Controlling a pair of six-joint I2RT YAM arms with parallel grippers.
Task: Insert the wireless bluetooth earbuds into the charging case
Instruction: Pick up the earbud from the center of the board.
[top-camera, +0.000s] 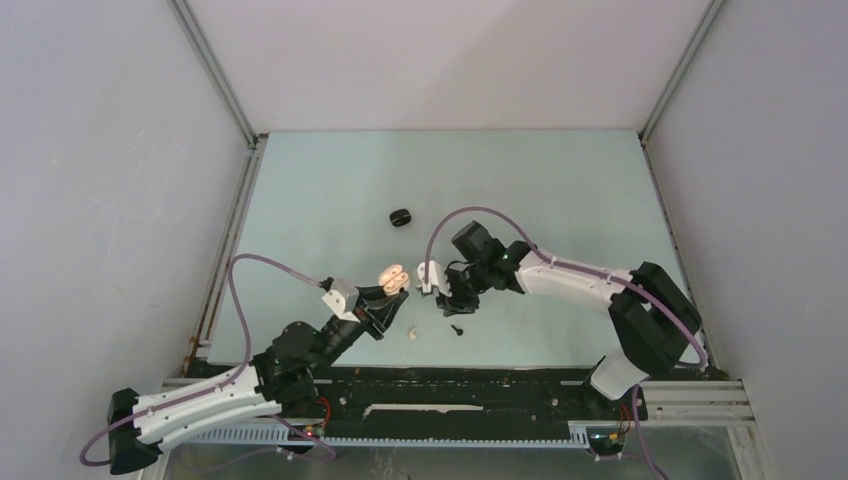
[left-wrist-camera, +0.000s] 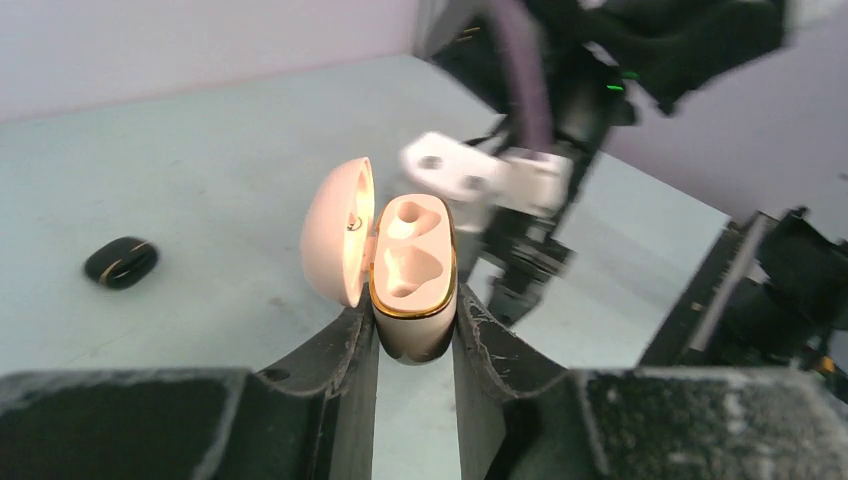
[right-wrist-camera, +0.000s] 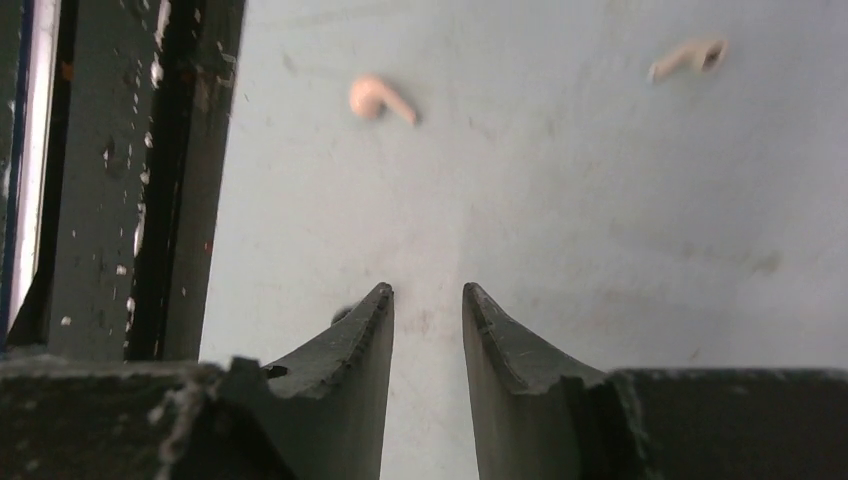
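Currently the left gripper (left-wrist-camera: 412, 312) is clamped on the open charging case (left-wrist-camera: 410, 250), both wells empty. The right gripper (right-wrist-camera: 427, 293) hangs over the counter (right-wrist-camera: 600, 200), jaws a little apart and empty; a pale earbud (right-wrist-camera: 380, 98) lies ahead. Probably it should centre on the stem before closing.

- Left arm (top-camera: 210, 402): white and black links, base at the near left corner. It reaches forward and to the right, toward the middle.
- Left end effector (left-wrist-camera: 413, 318): both fingers (left-wrist-camera: 345, 350) press the sides of the open charging case (left-wrist-camera: 410, 262), which stands upright between them.
- Right arm (top-camera: 575, 278): base at the near right, elbow folded. The forearm runs left, with the wrist tipped down.
- Right end effector (right-wrist-camera: 427, 296): points downward, fingers a narrow gap apart with nothing between them. It is near the left end effector, not touching it.
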